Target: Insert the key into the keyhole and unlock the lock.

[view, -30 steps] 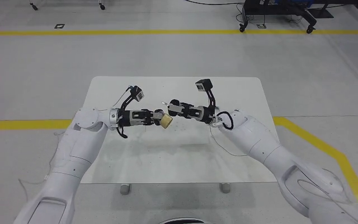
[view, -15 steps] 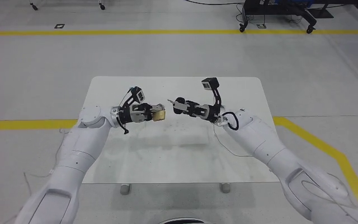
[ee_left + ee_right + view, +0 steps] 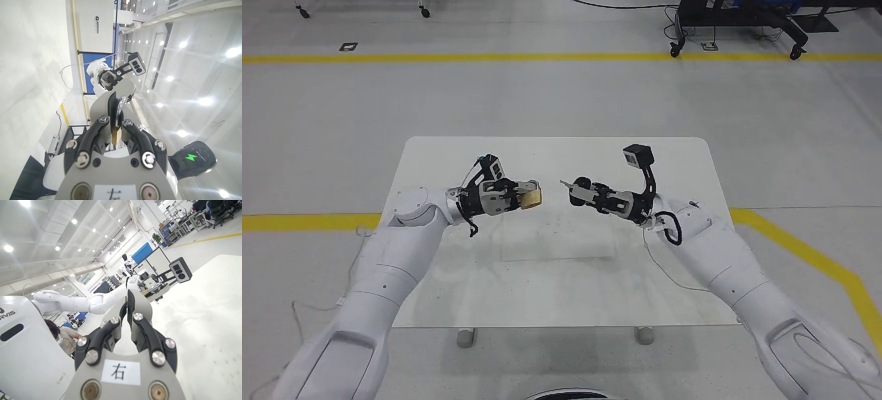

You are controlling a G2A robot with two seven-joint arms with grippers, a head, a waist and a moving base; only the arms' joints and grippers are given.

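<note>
On the left, we are clamping our left gripper (image 3: 522,193) on the brass lock (image 3: 116,136), with the jaws drawn in narrowly around it and the silver shackle lying between the finger pads. We are holding the lock raised above the white table (image 3: 672,160), left of the table's middle. Just to its right, across a small gap, we are pointing the thin silver key (image 3: 565,184) toward the lock, and the two are not touching. We are pinching the key in our right gripper (image 3: 128,296), whose jaws are pressing almost fully together, and this gripper is hovering over the table's middle.
</note>
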